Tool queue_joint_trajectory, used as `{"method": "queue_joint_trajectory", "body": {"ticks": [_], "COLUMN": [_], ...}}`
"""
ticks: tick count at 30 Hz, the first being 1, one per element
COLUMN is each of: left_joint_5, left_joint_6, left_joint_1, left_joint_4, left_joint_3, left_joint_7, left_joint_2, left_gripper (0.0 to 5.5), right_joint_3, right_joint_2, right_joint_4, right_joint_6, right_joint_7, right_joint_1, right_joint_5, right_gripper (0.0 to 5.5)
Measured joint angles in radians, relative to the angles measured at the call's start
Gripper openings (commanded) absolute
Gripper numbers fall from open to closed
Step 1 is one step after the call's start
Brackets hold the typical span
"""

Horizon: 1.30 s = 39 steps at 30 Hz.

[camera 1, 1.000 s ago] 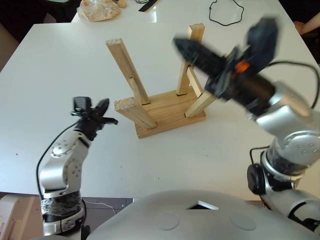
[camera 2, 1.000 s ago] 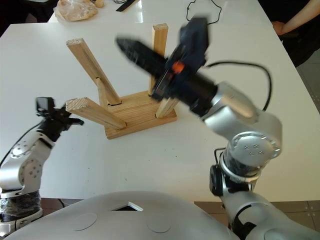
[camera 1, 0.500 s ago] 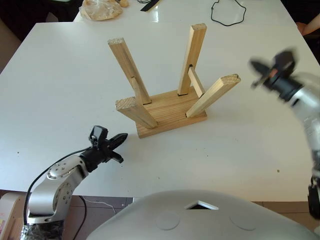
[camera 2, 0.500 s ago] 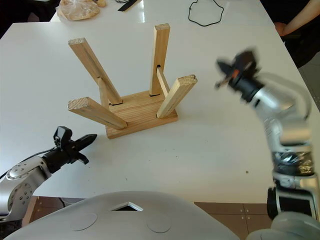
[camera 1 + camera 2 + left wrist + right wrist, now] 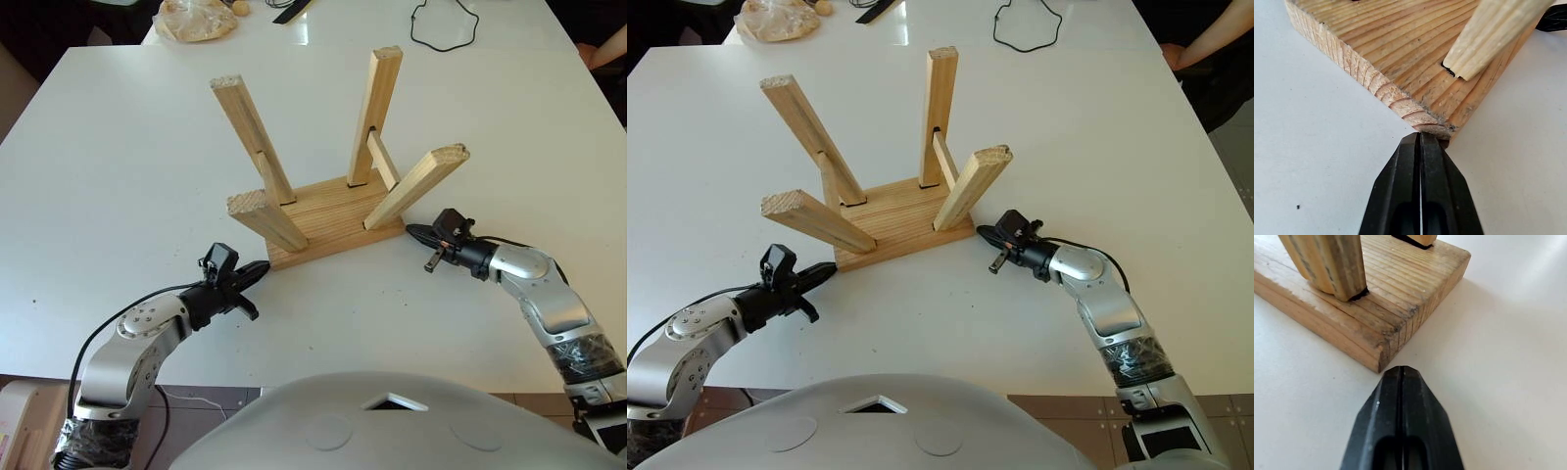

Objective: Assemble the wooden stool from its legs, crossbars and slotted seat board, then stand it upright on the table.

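White table bears the stool upside down, its seat board lying flat. The left gripper, fingers pressed together, touches the board's near-left corner. 4 legs splay upward. The right gripper, likewise pinched closed, sits just beside the near-right corner.

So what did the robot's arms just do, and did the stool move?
The right gripper swung from above the stool out to the right, then down to the seat board's right near corner. The left gripper slid to its left near corner. Both are shut, holding nothing. The stool stayed upside down, legs up.
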Motion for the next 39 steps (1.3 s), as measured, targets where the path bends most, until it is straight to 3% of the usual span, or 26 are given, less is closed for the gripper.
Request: {"method": "queue_joint_trajectory", "body": {"ticks": [12, 28, 33, 39], "left_joint_5": [0.001, 0.036, -0.066, -0.328], "left_joint_6": [-0.008, -0.095, -0.034, 0.048], "left_joint_1": [-0.023, 0.004, 0.082, 0.088], "left_joint_4": [0.021, 0.04, -0.028, -0.219], "left_joint_3": [-0.009, 0.002, 0.086, 0.294], "left_joint_7": [0.007, -0.068, -0.112, -0.062], "left_joint_2": [-0.003, 0.092, 0.118, 0.115], "left_gripper": [0.03, 0.03, 0.03, 0.03], "right_joint_3": [0.001, -0.022, -0.067, -0.281], "right_joint_2": [0.026, -0.008, -0.028, -0.121], "right_joint_4": [0.047, -0.243, -0.35, -0.544], "right_joint_6": [0.008, 0.136, 0.203, 0.301], "right_joint_7": [0.072, 0.067, 0.076, 0.14], "right_joint_1": [-0.06, 0.158, 0.247, 0.275], "right_joint_5": [-0.027, -0.011, 0.044, 0.27], "right_gripper": [0.0, 0.0, 0.0, 0.0]}}
